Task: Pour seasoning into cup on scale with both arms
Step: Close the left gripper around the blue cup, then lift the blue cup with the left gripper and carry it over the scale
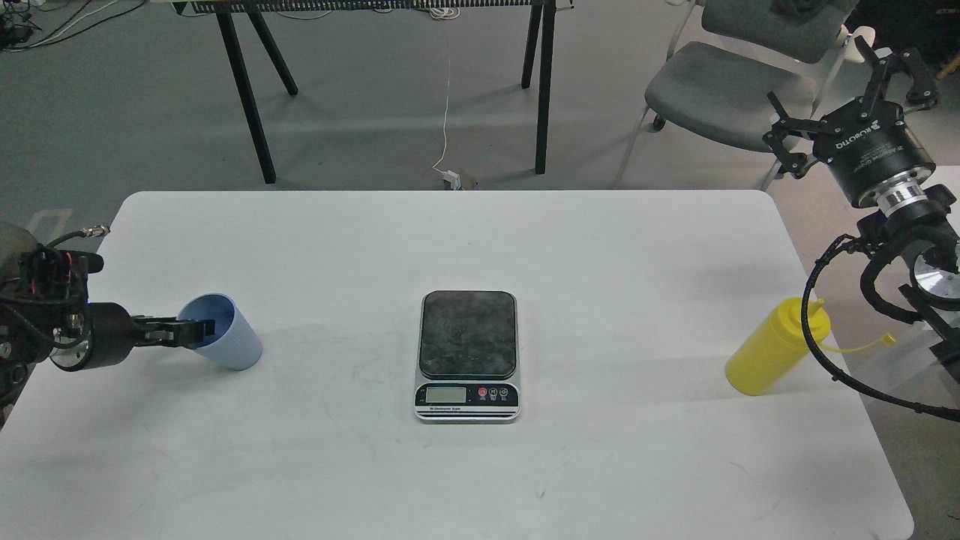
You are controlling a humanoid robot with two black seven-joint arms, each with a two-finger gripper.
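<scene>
Head view: left tool (196, 330) clamped on the rim of the tilted cup (225, 334), far left of the table (600, 247). Scale (468, 355) sits centre, bare. Seasoning (776, 346) stands at the right edge. Right tool (851, 94) raised beyond the table, fingers spread, holding nothing.

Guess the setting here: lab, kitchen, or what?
Probably a robotics lab or test room, not a kitchen. A plain white table stands on grey carpet, cables trail across the floor by a trestle bench, and an office chair sits behind. The scale looks like a staged prop.
</scene>
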